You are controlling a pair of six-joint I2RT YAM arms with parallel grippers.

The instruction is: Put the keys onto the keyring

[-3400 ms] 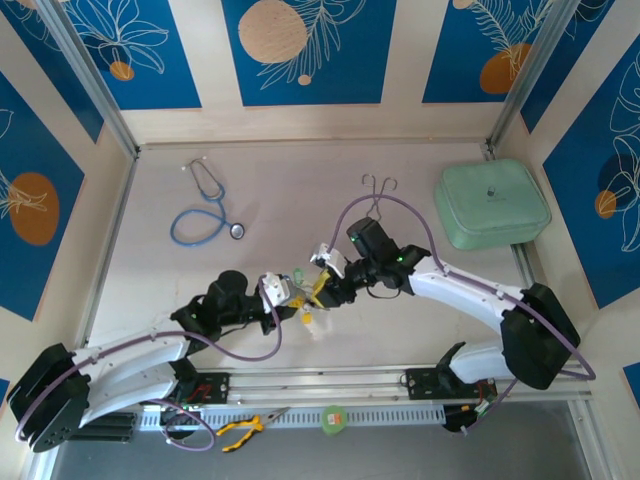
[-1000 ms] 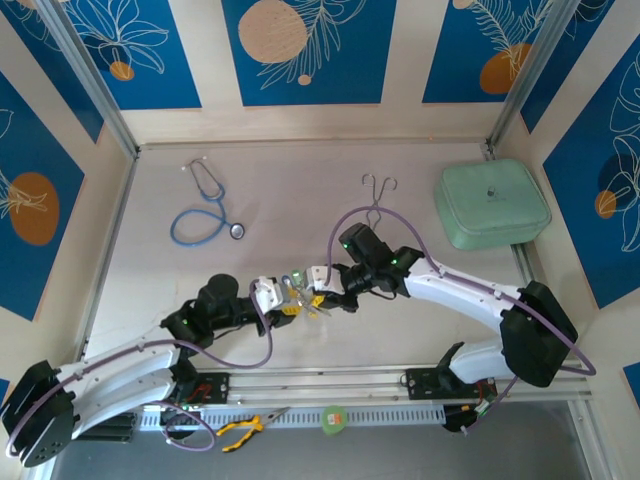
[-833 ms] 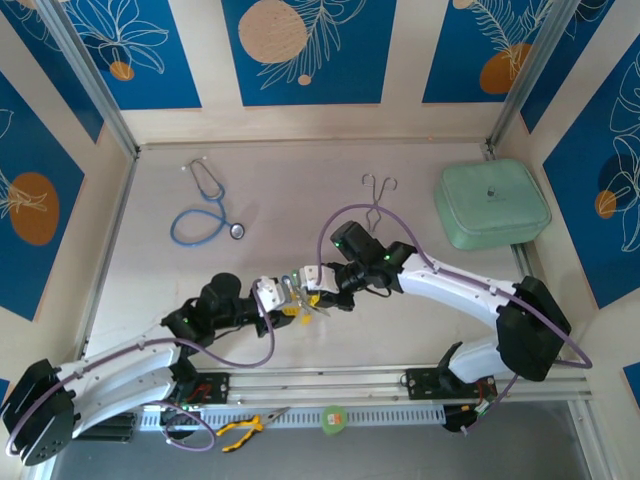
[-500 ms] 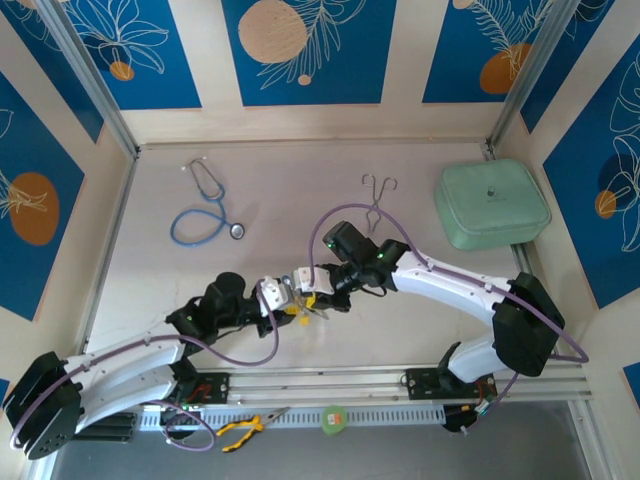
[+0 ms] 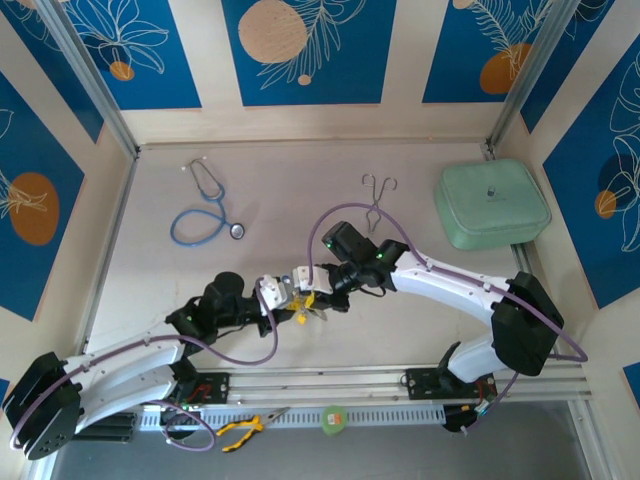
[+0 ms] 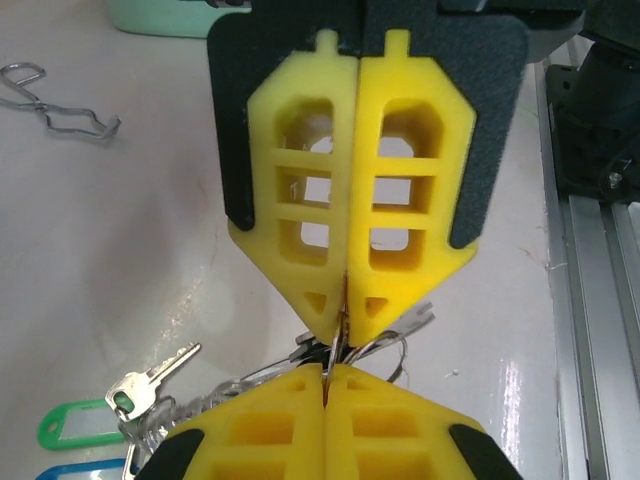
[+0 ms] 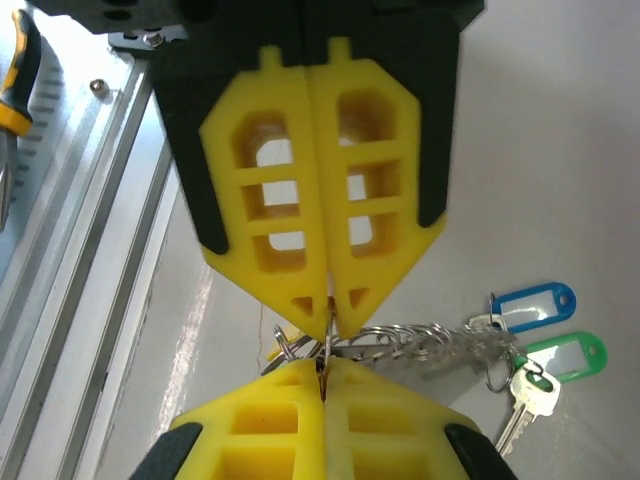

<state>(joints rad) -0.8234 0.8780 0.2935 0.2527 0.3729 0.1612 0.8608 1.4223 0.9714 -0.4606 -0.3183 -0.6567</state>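
On the pale counter, a blue-tubed stethoscope is lying coiled at far left, well apart from the work. Yellow-handled pliers are resting on the front rail below.

Moving right, we are looking at the left hand, which is extending in from the near-left corner. Its yellow fingers are pressed tight together and are pinching a wire loop of the keyring. The keyring is sitting between the two hands, near the middle of the counter's front half.

Through the left wrist camera we are seeing the ring's wire curving out between the two sets of fingertips. A silver key, a green tag and a blue tag are trailing off to one side. We cannot tell whether they are touching the counter.

The right hand is facing the left one tip to tip. Its fingers are drawn narrow, showing barely a slit, and are nipping the same cluster of rings. From its own wrist camera we are seeing a short beaded chain running from the pinched ring out to the tags and key.

Further right, thin metal forceps are lying toward the back of the counter. A mint-green zipped case is sitting in the far-right corner, well apart from both hands.
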